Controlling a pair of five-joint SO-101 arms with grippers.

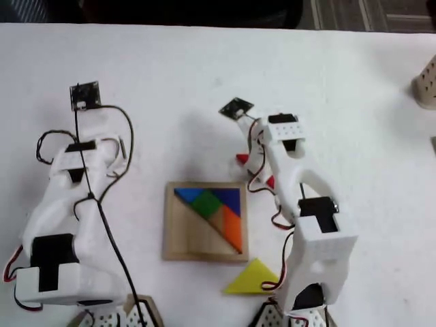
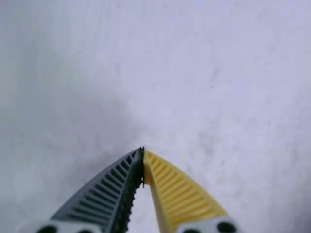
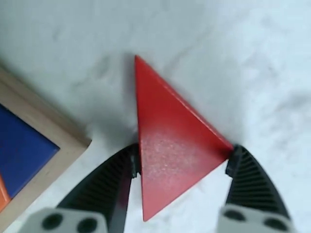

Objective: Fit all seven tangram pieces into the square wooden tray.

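The square wooden tray (image 1: 204, 255) lies at the table's centre. Blue (image 1: 230, 197), green (image 1: 204, 202) and orange (image 1: 232, 226) pieces fill its upper right half. A yellow triangle (image 1: 252, 279) rests on the table just below the tray's right corner. To the right of the tray, the red triangle (image 3: 170, 150) sits between my right gripper's (image 3: 183, 158) dark fingers, which press on its two sides. The tray's corner (image 3: 58, 145) lies close beside it. My left gripper (image 2: 142, 151) is shut on nothing, its grey and yellow tips meeting over bare white table.
The left arm (image 1: 68, 197) stands left of the tray and the right arm (image 1: 306, 225) right of it, with cables trailing along both. A beige perforated object (image 1: 426, 85) sits at the table's right edge.
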